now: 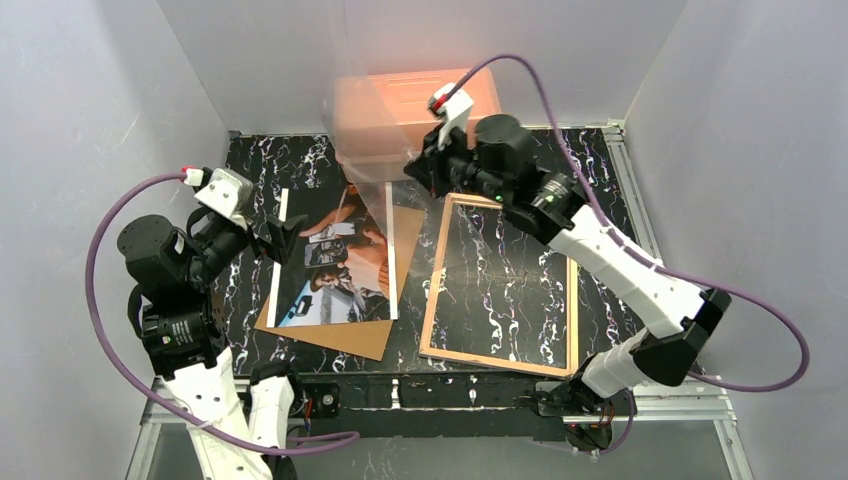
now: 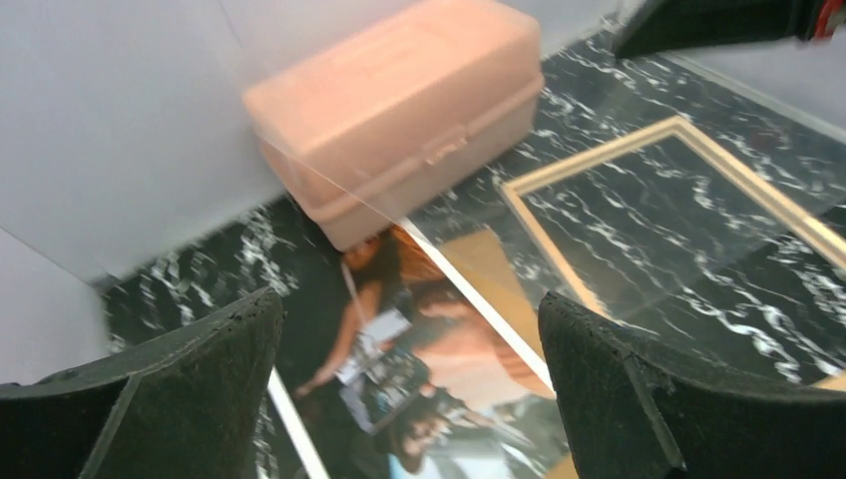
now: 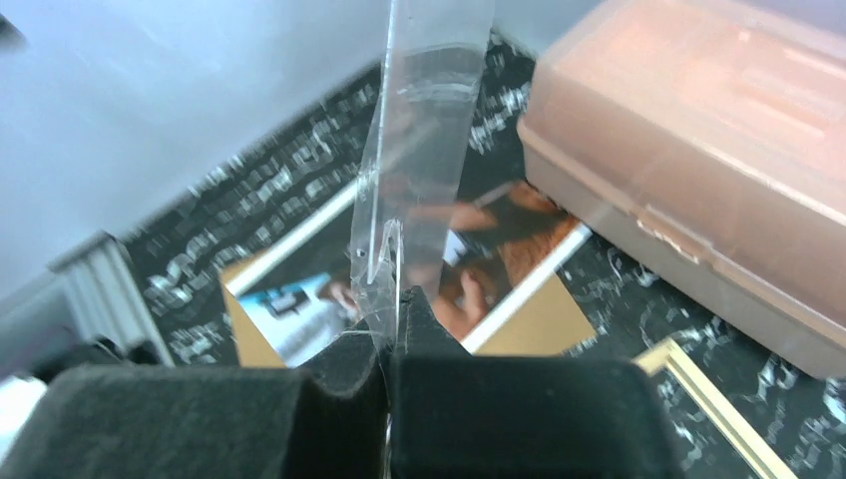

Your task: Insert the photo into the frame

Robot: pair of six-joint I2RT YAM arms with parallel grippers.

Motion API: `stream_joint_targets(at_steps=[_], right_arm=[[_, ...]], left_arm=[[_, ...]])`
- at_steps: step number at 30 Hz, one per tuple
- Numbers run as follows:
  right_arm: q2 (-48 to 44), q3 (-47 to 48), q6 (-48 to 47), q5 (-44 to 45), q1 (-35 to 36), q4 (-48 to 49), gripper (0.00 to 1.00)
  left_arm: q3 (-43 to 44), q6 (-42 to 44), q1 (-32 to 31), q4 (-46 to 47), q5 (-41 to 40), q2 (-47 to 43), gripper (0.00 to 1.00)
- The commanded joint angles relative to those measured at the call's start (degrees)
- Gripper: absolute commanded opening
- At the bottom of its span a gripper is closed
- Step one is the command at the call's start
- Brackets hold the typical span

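**Top view.** The photo (image 1: 335,265) lies face up on the left half of the desk (image 1: 270,165). Its long axis runs from the near edge toward the far edge. It is white-bordered, with figures in reddish-brown, blue and white. It rests on a brown backing board (image 1: 350,335), whose corner juts out toward the near edge. The frame (image 1: 436,275) lies flat just right of the photo and apart from it, tan wood side up. Its long axis also runs near to far, and the desk shows through its opening. An orange box (image 1: 400,110) sits at the far edge. The left tool (image 1: 283,237) hovers at the photo's left border. The right tool (image 1: 425,165) is above the frame's far-left corner and holds up a clear sheet (image 1: 365,130).

**Left wrist view.** The left tool (image 2: 409,299) is spread wide and grasps nothing. The photo (image 2: 419,369) lies below it, with the backing board (image 2: 489,259), frame (image 2: 544,238) and orange box (image 2: 399,110) beyond.

**Right wrist view.** The right tool (image 3: 389,339) is clenched on the lower edge of the upright clear sheet (image 3: 419,150). Below are the photo (image 3: 309,299), backing board (image 3: 529,319), orange box (image 3: 698,150) and a frame corner (image 3: 698,384).
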Motion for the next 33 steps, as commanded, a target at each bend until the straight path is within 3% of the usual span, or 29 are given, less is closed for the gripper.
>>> stream_joint_targets(at_steps=[1, 6, 10, 14, 16, 18, 27, 28, 30, 31, 33], right_arm=[[-7.3, -1.2, 13.5, -10.2, -3.5, 18.4, 0.01], [-10.9, -4.3, 19.7, -16.0, -4.6, 27.0, 0.01], [-13.9, -7.2, 23.8, -17.1, -4.8, 30.4, 0.01], [-16.7, -9.4, 26.5, -17.0, -4.9, 33.1, 0.01], [-17.7, -9.7, 27.5, -17.2, -4.9, 33.7, 0.01], [-18.4, -10.2, 28.5, -17.1, -4.9, 34.5, 0.01], [-18.3, -14.9, 35.3, -18.7, -5.1, 42.7, 0.01], [-18.1, -15.2, 35.7, -18.7, -5.2, 43.2, 0.01], [-17.5, -15.8, 36.9, -18.9, -5.2, 44.3, 0.01], [-17.2, -16.3, 37.7, -19.1, -5.2, 45.7, 0.01], [-16.9, -17.6, 38.9, -19.1, -5.4, 47.5, 0.01]], left_arm=[[0.8, -6.4, 0.0, -10.7, 4.0, 2.8, 0.99], [-3.0, -10.1, 0.3, -10.2, 10.8, 4.4, 0.98], [-5.7, -17.2, 3.5, -4.8, 17.6, 5.6, 0.99], [-9.2, -35.0, 11.8, 13.5, 34.9, 8.9, 0.98], [-10.6, -44.7, 13.9, 23.8, 39.2, 10.7, 0.98], [-10.0, -48.4, 14.9, 27.5, 41.8, 11.4, 0.98], [-5.4, -41.3, 14.7, 19.3, 47.0, 11.9, 0.96], [-3.3, -37.1, 14.7, 14.0, 48.9, 12.9, 0.96], [4.1, -20.1, 14.7, -8.0, 51.3, 16.5, 0.95], [7.6, -16.6, 14.7, -14.4, 51.5, 17.8, 0.94], [9.6, -16.7, 14.7, -16.2, 51.5, 18.7, 0.89]])
